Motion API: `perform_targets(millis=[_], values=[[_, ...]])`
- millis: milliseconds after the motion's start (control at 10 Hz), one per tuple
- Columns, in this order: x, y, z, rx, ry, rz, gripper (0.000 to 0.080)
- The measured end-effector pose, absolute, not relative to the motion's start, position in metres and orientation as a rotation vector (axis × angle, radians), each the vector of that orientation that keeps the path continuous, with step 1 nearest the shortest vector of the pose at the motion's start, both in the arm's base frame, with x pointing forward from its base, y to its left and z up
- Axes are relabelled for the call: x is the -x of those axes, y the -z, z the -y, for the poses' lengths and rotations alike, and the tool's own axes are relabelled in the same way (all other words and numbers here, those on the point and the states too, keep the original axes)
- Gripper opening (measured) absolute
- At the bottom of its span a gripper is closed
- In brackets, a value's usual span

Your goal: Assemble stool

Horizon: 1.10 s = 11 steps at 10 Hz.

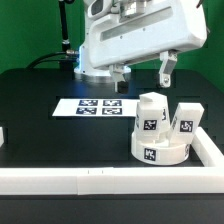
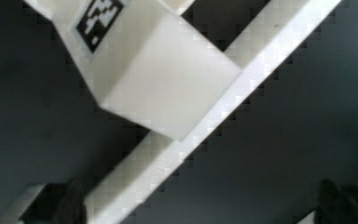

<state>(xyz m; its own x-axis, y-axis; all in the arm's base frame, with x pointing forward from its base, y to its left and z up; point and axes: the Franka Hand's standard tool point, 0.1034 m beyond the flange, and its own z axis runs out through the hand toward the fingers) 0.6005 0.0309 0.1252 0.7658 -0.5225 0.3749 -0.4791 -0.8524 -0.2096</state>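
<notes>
The white round seat disc (image 1: 158,148) lies near the exterior view's right, inside the corner of the rail. Three blocky tagged legs stand in it, one (image 1: 150,112) upright toward the left, one partly hidden behind it and one (image 1: 186,118) leaning outward toward the right. My gripper (image 1: 143,72) hangs open and empty above and behind them, touching nothing. In the wrist view, a white leg (image 2: 158,70) with a tag shows beyond my open gripper (image 2: 197,205). The dark fingers (image 2: 44,204) sit at the frame's lower corners with nothing between them.
The marker board (image 1: 95,105) lies flat on the black table behind the stool. A long white rail (image 1: 100,179) runs along the front and turns up the exterior view's right side (image 1: 213,150); it crosses the wrist view diagonally (image 2: 229,110). A white piece (image 1: 2,135) is cut off at the left edge.
</notes>
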Motion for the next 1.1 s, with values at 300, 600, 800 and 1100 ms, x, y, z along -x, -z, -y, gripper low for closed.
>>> perform_targets(millis=[300,600,800,1100], values=[[-0.604,-0.125,-0.039,3.071,0.676,-0.164,0.0649],[-0.602,-0.123,-0.041,3.082,0.62,-0.11,0.0649],[-0.598,-0.117,-0.04,3.088,0.521,-0.053,0.0649],[-0.593,-0.113,-0.047,3.063,0.017,0.044,0.0649]])
